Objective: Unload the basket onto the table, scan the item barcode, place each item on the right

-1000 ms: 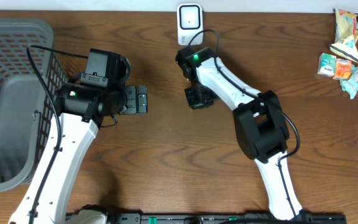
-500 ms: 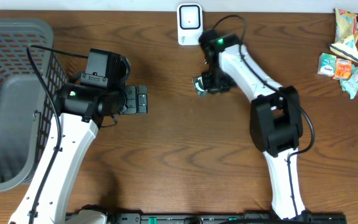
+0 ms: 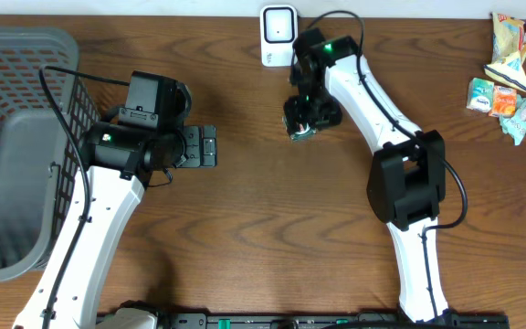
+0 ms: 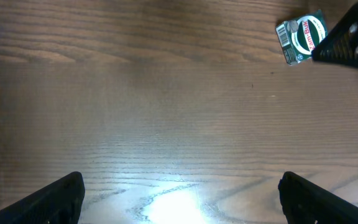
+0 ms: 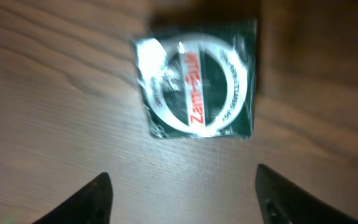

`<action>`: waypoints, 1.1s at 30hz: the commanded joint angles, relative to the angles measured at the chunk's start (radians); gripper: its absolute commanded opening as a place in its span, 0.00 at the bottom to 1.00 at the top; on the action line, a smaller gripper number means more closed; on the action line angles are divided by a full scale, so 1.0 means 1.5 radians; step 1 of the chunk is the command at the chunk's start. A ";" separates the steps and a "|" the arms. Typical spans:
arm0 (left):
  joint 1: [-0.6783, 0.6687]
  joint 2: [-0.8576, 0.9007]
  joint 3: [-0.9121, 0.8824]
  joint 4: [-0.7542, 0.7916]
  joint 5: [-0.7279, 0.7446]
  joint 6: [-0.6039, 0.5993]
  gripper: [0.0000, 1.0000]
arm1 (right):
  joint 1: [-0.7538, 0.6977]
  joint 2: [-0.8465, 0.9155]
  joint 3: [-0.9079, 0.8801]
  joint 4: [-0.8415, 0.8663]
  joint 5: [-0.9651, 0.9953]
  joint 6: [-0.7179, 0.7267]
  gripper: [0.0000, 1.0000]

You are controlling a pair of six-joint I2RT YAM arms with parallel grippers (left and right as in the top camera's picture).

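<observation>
Packet [image 5: 194, 84]: you find it lying flat on the desk [image 3: 245, 228], a small green square with a white ring and red lettering on its upper face. Your right claw [image 5: 185, 196] hangs over it with both fingers spread wide. In the right wrist view the two dark fingertips [image 5: 98, 193] show at the lower corners, and the packet sits ahead of them, in line with the gap. Neither finger touches it, so the right claw has hold of nothing.

From overhead you see only a corner of the packet [image 3: 297, 128] peeking out at the lower left of the right claw [image 3: 304, 114], which covers the rest. This spot is near the white scanner [image 3: 278, 35] at the far edge of the desk, a little toward you and slightly to the right of it.

Your left claw [image 4: 182, 193] is also fully spread and empty, with bare wood between its fingers. In its view the packet [image 4: 300, 38] lies well ahead at the upper right, with a barcode [image 4: 283, 34] along its left edge and the dark right claw overlapping its right side. Overhead, the left claw [image 3: 206, 146] is well apart from the packet, beside the grey basket [image 3: 7, 55]. A few snack bags [image 3: 505, 68] lie at the far right corner.
</observation>
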 commanded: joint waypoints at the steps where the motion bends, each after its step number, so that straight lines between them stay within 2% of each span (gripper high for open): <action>1: 0.001 -0.004 0.007 0.000 -0.004 0.004 0.98 | 0.004 -0.004 0.038 0.010 -0.010 -0.008 0.78; 5: 0.001 -0.005 0.007 0.000 -0.004 0.004 0.98 | 0.012 -0.002 0.023 0.048 0.006 -0.008 0.94; 10: 0.001 -0.004 0.007 0.000 -0.004 0.004 0.98 | 0.027 -0.002 -0.053 0.108 0.128 -0.008 0.98; 15: 0.001 -0.004 0.007 0.000 -0.004 0.004 0.98 | 0.029 -0.002 -0.110 0.167 0.132 -0.009 0.99; 20: 0.001 -0.004 0.007 0.000 -0.004 0.004 0.98 | 0.029 -0.002 -0.141 0.196 0.131 -0.029 0.96; 24: 0.001 -0.004 0.007 0.000 -0.004 0.004 0.98 | 0.029 -0.002 -0.160 0.213 0.132 -0.031 0.81; 29: 0.001 -0.004 0.007 0.000 -0.004 0.004 0.98 | 0.029 -0.002 -0.192 0.243 0.131 -0.036 0.78; 33: 0.001 -0.005 0.007 0.000 -0.004 0.004 0.98 | 0.028 -0.002 -0.208 0.252 0.127 -0.046 0.65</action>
